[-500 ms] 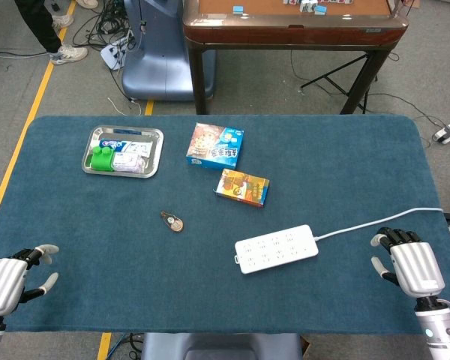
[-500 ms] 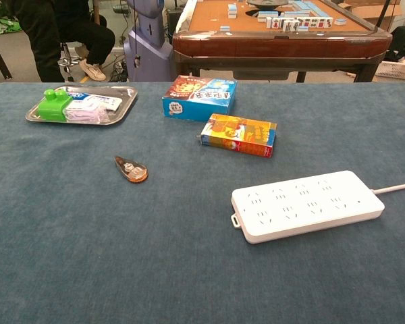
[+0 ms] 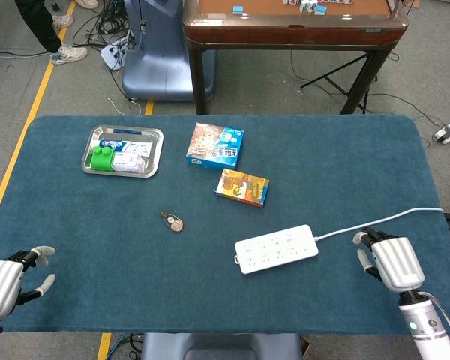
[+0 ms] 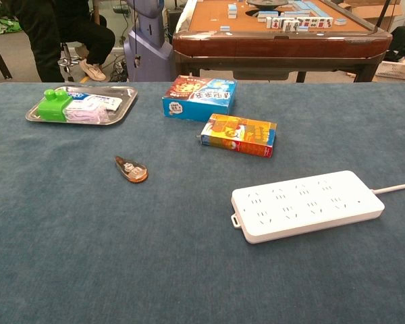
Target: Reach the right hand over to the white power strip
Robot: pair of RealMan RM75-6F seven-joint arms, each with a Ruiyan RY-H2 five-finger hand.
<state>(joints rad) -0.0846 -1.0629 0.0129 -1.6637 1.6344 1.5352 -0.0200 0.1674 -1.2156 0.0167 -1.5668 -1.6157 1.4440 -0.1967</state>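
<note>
The white power strip [image 3: 277,248] lies flat on the blue table, its white cable [image 3: 379,221] running off to the right edge. In the chest view the power strip [image 4: 306,204] fills the lower right. My right hand [image 3: 390,260] hovers at the table's front right, a short way right of the strip and apart from it, fingers loosely curled and holding nothing. My left hand [image 3: 7,281] sits at the front left corner, fingers apart and empty. Neither hand shows in the chest view.
A metal tray [image 3: 151,163] with a green item and packets stands at back left. A blue box [image 3: 215,145] and an orange box [image 3: 241,187] lie mid-table, and a small brown correction tape lies left of the strip. A wooden table [image 3: 292,30] stands behind.
My right hand has shifted left toward the power strip. My left hand has stayed at the table corner.
</note>
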